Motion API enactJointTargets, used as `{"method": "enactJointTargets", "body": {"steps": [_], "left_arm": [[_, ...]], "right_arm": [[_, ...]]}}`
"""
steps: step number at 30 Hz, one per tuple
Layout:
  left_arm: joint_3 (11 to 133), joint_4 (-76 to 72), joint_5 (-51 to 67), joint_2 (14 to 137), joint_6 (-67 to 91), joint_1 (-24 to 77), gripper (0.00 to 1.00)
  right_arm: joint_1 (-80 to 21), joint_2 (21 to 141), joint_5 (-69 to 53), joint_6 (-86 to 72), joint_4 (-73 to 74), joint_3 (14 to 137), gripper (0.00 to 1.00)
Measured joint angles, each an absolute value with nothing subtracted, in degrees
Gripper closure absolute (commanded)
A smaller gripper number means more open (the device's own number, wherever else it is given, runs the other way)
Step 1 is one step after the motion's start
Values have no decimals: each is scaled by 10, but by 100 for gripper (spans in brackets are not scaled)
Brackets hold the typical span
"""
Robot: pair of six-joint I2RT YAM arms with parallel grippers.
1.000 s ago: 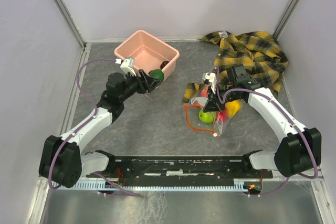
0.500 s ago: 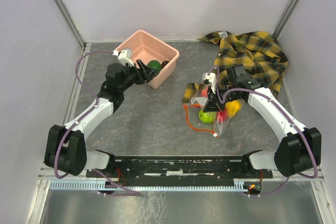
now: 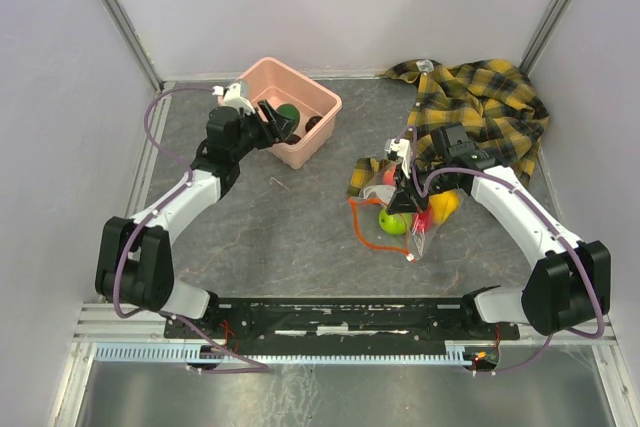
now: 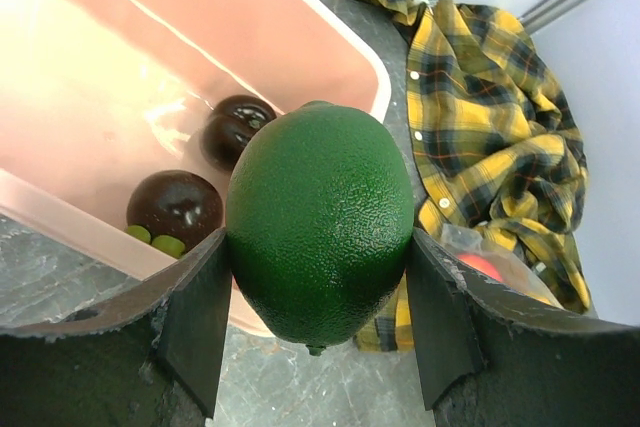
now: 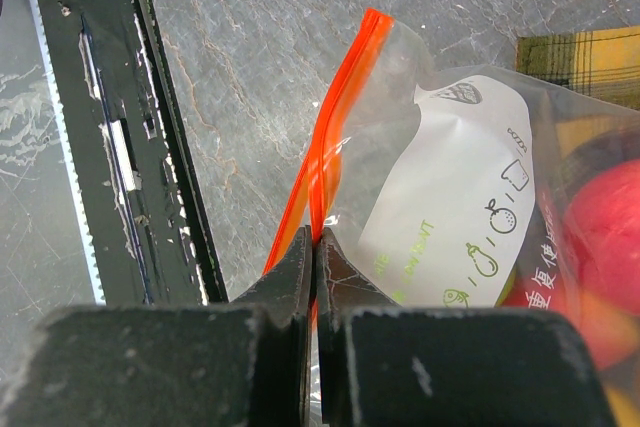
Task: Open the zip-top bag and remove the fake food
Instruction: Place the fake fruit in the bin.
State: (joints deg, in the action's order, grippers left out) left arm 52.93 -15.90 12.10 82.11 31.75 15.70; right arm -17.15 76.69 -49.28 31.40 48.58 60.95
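My left gripper (image 3: 276, 119) is shut on a dark green fake fruit (image 3: 288, 113) and holds it over the pink tub (image 3: 322, 97). In the left wrist view the fruit (image 4: 320, 197) fills the gap between the fingers (image 4: 195, 307), above the tub's near wall (image 4: 70, 217). Two brown fruits (image 4: 176, 207) lie inside the tub. My right gripper (image 3: 400, 197) is shut on the orange-red zip strip (image 5: 345, 97) of the clear zip-top bag (image 5: 455, 187). The bag (image 3: 372, 192) lies on the table holding a light green fruit (image 3: 393, 222), a red fruit (image 3: 424, 217) and a yellow-orange fruit (image 3: 446, 204).
A yellow-and-black plaid shirt (image 3: 490, 107) is bunched at the back right, behind the bag, and also shows in the left wrist view (image 4: 490, 117). A black rail (image 3: 340, 317) runs along the near edge. Pale walls close in the table on three sides.
My left arm has carried the dark green fruit back, from in front of the tub to over it. The right gripper and the bag have not moved.
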Motion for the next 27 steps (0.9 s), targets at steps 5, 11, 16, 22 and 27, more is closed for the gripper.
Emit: {"method": "enactJointTargets", "body": {"steps": [5, 11, 16, 22, 27], "left_arm": [[566, -143, 100, 852, 315, 154, 54], [606, -128, 66, 876, 299, 154, 23], [635, -124, 23, 897, 288, 154, 1], [655, -135, -16, 903, 287, 149, 1], [655, -154, 12, 901, 287, 146, 1]], "right_arm": [[-171, 767, -493, 314, 486, 609, 98], [-171, 767, -493, 314, 486, 609, 98], [-171, 767, -493, 314, 486, 609, 98], [-171, 767, -493, 314, 486, 609, 98], [-171, 767, -493, 314, 486, 609, 98]]}}
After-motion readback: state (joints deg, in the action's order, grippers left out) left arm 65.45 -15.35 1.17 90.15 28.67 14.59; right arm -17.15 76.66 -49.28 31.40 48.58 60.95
